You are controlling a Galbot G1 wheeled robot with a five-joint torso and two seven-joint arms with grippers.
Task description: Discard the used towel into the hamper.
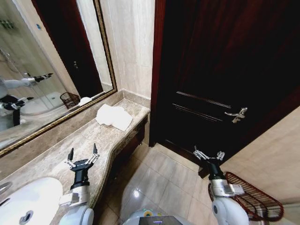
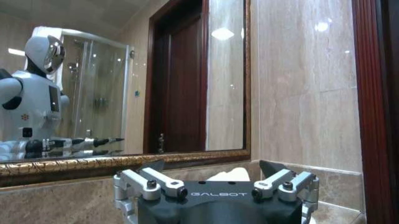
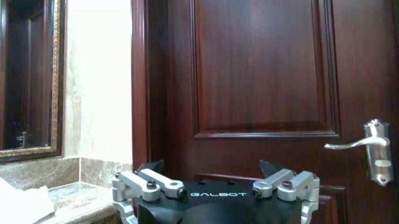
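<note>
Towel [image 1: 114,116] is sitting crumpled at the far end of the marble counter [image 1: 70,150], close to the front lip and just short of where the counter stops by the door frame. Our left gripper [image 1: 83,154] hovers over the counter near the sink [image 1: 28,204], jaws spread wide and holding nothing, well short of the towel. Our right gripper [image 1: 209,154] hangs out over the floor in front of the dark door [image 1: 220,70], also wide open and empty, with the hamper [image 1: 253,196] low on the floor right beside that arm.

Stuff that could bite us, we reckon: the towel's soft and crumpled, so a shallow pinch might grab one layer and let the rest unfold or drag off the edge. The mirror frame [image 1: 61,119] crowds the wall side. There's decent open floor between counter and door, but the door handle [image 1: 236,114] sticks out, and the hamper looks easy to knock with the right elbow.
</note>
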